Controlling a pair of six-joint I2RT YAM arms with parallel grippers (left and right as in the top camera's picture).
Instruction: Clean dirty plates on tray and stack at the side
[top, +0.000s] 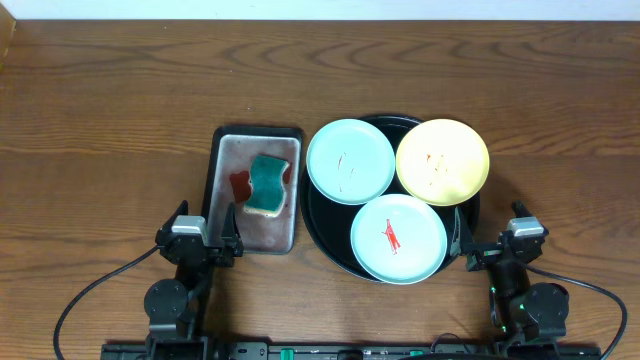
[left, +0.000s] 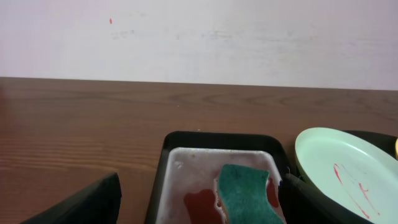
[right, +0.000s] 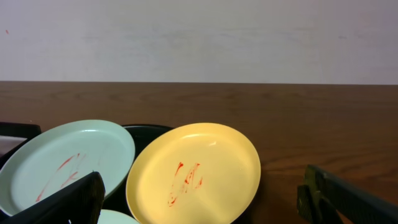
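A round black tray (top: 322, 228) holds three dirty plates. A mint-blue plate (top: 350, 160) lies at its back left, a yellow plate (top: 443, 161) at its back right and a second mint-blue plate (top: 398, 238) with a red smear at the front. My left gripper (top: 205, 238) is open and empty at the near end of a metal pan. My right gripper (top: 492, 247) is open and empty just right of the tray's front. The right wrist view shows the yellow plate (right: 194, 172) and a mint plate (right: 65, 163). The left wrist view shows a mint plate (left: 348, 172).
A rectangular metal pan (top: 228, 160) with red stains lies left of the tray and holds a green sponge (top: 268, 183). The sponge (left: 245, 193) and pan (left: 186, 165) show in the left wrist view. Brown wood tabletop (top: 100, 120) surrounds everything.
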